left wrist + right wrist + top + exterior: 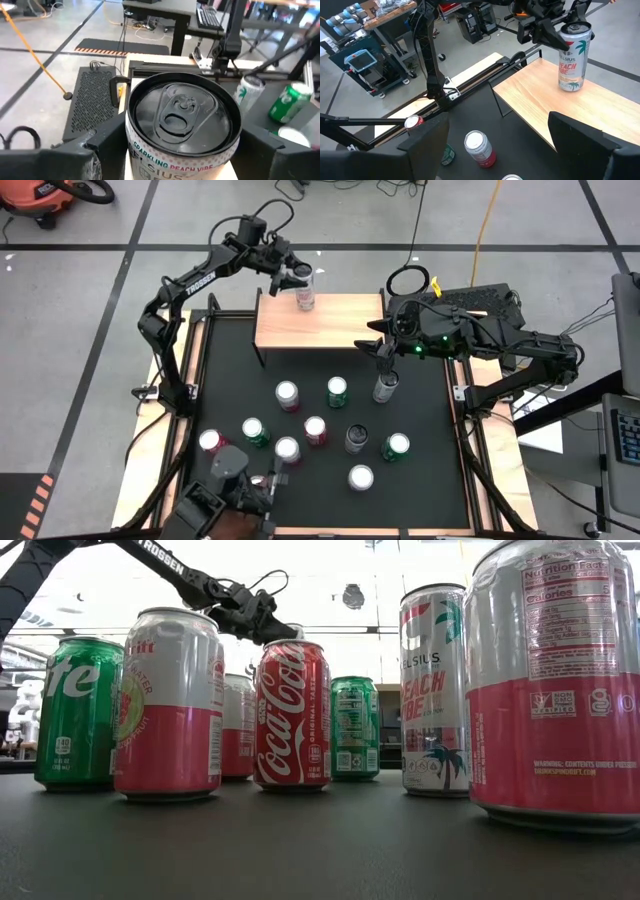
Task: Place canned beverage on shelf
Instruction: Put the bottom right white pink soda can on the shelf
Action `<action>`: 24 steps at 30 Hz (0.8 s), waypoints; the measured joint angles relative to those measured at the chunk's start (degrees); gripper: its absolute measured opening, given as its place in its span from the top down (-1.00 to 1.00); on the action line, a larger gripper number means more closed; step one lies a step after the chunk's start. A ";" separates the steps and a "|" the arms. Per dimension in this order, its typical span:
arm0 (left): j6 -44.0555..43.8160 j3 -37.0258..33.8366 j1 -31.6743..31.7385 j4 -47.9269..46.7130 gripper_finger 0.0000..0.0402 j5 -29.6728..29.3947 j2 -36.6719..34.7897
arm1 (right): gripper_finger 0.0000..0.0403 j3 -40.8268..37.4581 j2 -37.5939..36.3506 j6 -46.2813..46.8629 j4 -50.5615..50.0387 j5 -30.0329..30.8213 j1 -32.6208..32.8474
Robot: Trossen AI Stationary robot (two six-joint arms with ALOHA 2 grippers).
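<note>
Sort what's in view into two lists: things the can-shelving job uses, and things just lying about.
Job:
- shelf
- Celsius can standing on the shelf, left gripper around its top
- right gripper, above a can on the mat
- cans waiting on the black mat

Lying about:
- orange cable on the floor
- keyboard

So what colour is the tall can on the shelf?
White with pink letters and a green palm tree, clearest in the right wrist view.
</note>
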 joint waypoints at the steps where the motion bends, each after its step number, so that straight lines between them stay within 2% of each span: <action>1: 0.94 0.00 -0.11 -0.37 -0.43 -0.16 -0.05 | -0.59 0.00 0.00 0.00 0.00 0.00 0.00; 9: 0.51 0.07 -0.32 -0.88 -0.45 -3.20 -0.86 | -0.59 0.00 0.00 -0.01 -0.02 0.00 0.00; 19: -0.78 0.11 -0.32 -0.75 -0.72 -4.19 -1.16 | -0.59 0.00 0.00 -0.20 0.00 0.04 -0.55; 24: -1.26 0.11 -0.30 -0.72 -0.76 -4.17 -1.46 | -0.59 0.00 0.00 -0.20 0.00 0.00 -0.87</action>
